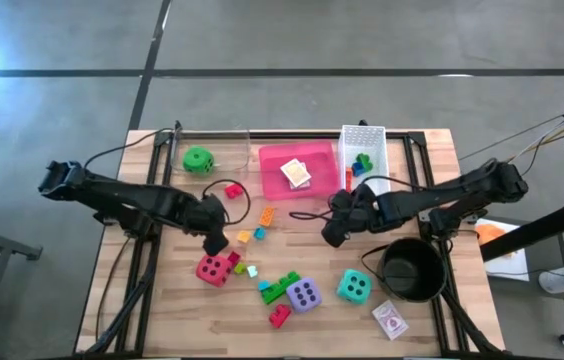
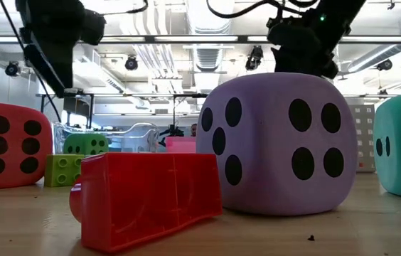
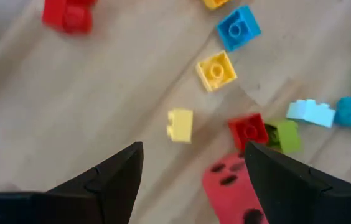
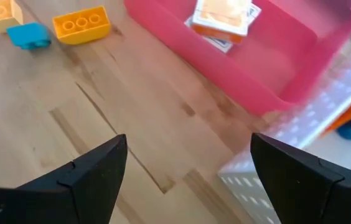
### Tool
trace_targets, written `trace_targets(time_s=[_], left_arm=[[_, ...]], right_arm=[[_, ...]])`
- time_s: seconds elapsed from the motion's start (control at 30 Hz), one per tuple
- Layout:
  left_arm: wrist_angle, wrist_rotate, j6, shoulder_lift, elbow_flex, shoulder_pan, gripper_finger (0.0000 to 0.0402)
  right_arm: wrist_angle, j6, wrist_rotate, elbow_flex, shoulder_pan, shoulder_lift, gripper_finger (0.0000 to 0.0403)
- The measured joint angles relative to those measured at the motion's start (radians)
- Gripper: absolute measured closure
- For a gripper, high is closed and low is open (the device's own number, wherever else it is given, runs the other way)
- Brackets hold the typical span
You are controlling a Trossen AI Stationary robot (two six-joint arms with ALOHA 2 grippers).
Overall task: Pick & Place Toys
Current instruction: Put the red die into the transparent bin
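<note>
Left pincer (image 3: 191,165) is hovering spread over small bricks (image 3: 216,70) beside the red die; right pincer (image 4: 188,158) is waiting spread beside pink tray (image 4: 275,56).

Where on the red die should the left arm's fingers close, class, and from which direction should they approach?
Judging by its pose, from straight above. The red die sits flat on the table, a soft cube with its flat side faces exposed. The left gripper, open, is already just beside it. Pinch two opposite side faces near mid-height; small bricks lie on one side, so choose the clearer pair.

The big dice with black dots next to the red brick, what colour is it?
Purple dice, clearest in the low view.
</note>
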Motion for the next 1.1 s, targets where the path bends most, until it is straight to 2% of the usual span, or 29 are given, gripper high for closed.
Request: trace_targets(time_s=[0.23,0.5,0.77,0.9,1.1], left_arm=[[-0.002,0.166,-0.157,-0.021,-0.040,-0.001,0.0117],[0.085,0.345,-0.196,-0.018,-0.102,-0.017,0.0117],[0.101,0.374,-0.222,-0.022,-0.134,-0.025,0.0117],[0.138,0.411,-0.183,-0.024,-0.134,-0.037,0.0117],[0.138,0.413,-0.179,-0.024,-0.138,-0.048,0.0117]], right_arm=[[0.108,-0.034,0.002,-0.059,0.000,0.002,0.0069],[0.107,-0.054,0.002,-0.077,0.000,0.002,0.0069],[0.110,-0.088,0.001,-0.079,0.000,0.002,0.0069],[0.110,-0.089,0.002,-0.080,0.000,0.002,0.0069],[0.114,-0.089,0.001,-0.080,0.000,0.002,0.0069]])
